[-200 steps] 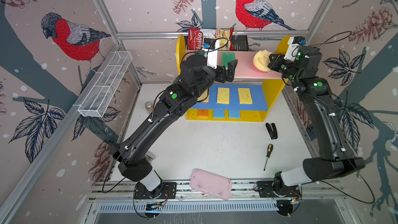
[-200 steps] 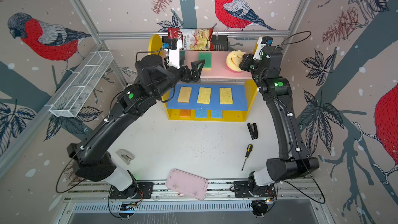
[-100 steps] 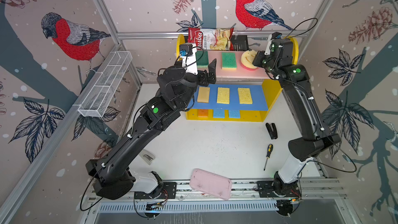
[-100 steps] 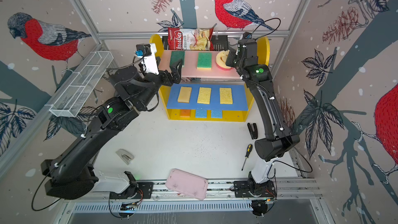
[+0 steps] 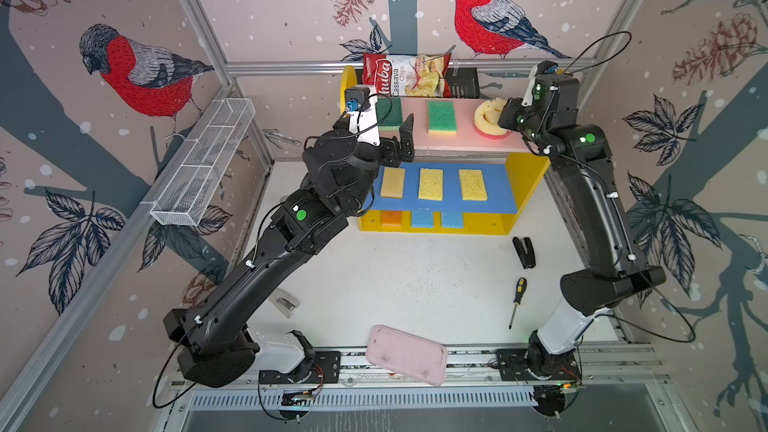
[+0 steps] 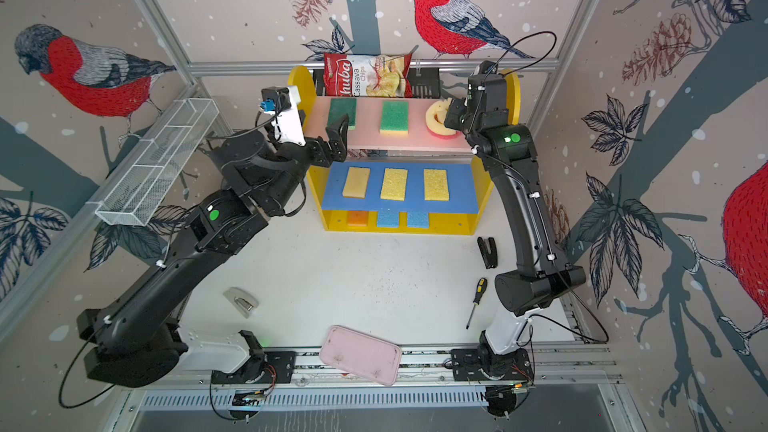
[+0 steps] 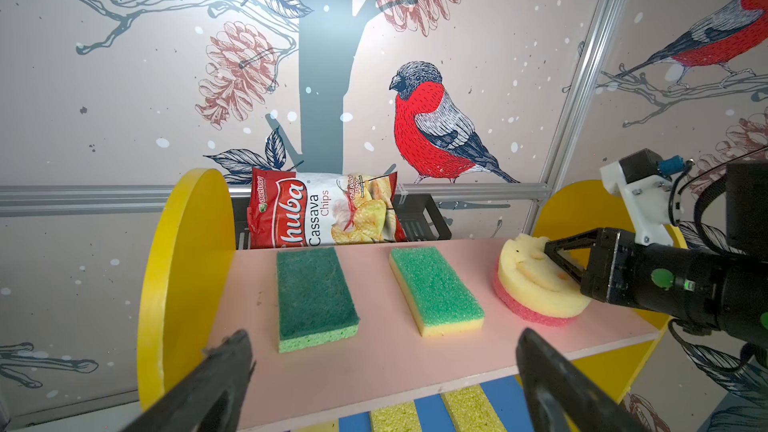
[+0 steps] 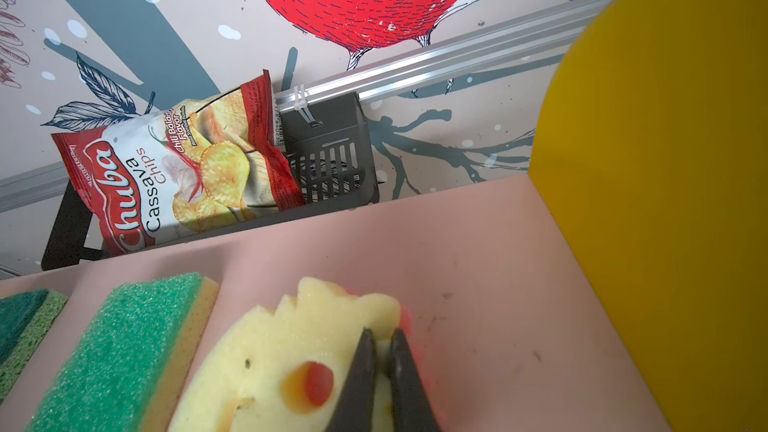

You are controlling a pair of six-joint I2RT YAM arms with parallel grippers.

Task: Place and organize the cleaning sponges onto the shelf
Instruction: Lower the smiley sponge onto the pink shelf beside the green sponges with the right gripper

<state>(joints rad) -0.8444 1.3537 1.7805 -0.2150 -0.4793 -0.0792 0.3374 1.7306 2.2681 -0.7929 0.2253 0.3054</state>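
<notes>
The shelf [image 5: 465, 139] stands at the back with sponges on all three boards. On its pink top board lie a dark green sponge [image 5: 390, 114], a green-and-yellow sponge [image 5: 441, 117] and the round yellow-pink smiley sponge [image 5: 488, 120]. My right gripper [image 8: 381, 334] is shut on the round sponge's edge [image 7: 536, 280], which rests on the board. My left gripper [image 7: 382, 338] hovers open and empty before the top board's front left. A tan sponge [image 5: 392, 182] and two yellow ones [image 5: 431, 184] lie on the blue board. An orange sponge [image 5: 391, 218] and two blue ones [image 5: 422, 218] sit on the base.
A chips bag [image 5: 405, 76] and a black basket [image 5: 461, 83] are behind the shelf. A white wire rack [image 5: 203, 164] hangs on the left wall. On the table lie a black stapler [image 5: 524, 252], a screwdriver [image 5: 516, 299], a grey stapler-like object [image 5: 284, 303] and a pink tray [image 5: 406, 355].
My right gripper has moved the round sponge slightly leftward near the pink board's right end. My left gripper has drawn back to the left, still open.
</notes>
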